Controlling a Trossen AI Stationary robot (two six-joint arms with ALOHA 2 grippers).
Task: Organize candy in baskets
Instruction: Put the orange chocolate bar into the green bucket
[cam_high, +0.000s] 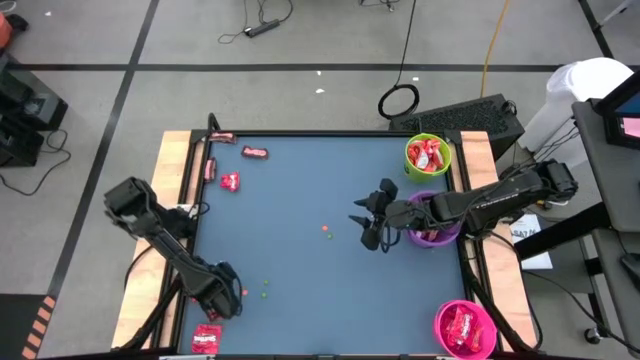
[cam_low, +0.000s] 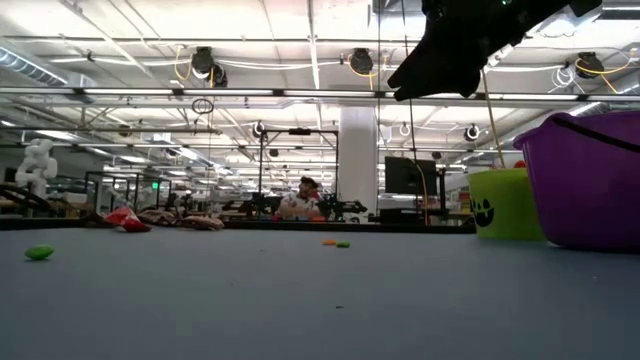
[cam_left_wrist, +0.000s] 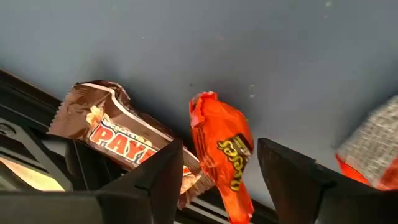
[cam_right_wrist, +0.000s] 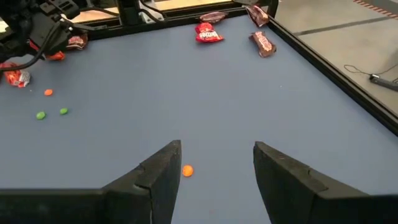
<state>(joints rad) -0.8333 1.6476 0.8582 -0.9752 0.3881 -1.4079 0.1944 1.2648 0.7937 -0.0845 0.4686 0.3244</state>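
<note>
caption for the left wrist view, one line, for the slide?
Left gripper, jaws open, over an orange candy beside a brown PayDay bar at the table's edge.

table (cam_high: 300, 270) | loose dots (cam_high: 326, 231) | seated person (cam_low: 300, 203) | floor cables (cam_high: 262, 27)

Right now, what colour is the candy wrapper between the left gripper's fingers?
Bright orange with yellow lettering; the left wrist view shows it best.

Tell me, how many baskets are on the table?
3. The green basket sits at the far right corner, the purple basket just nearer beside the right gripper, the pink basket at the near right corner.
</note>
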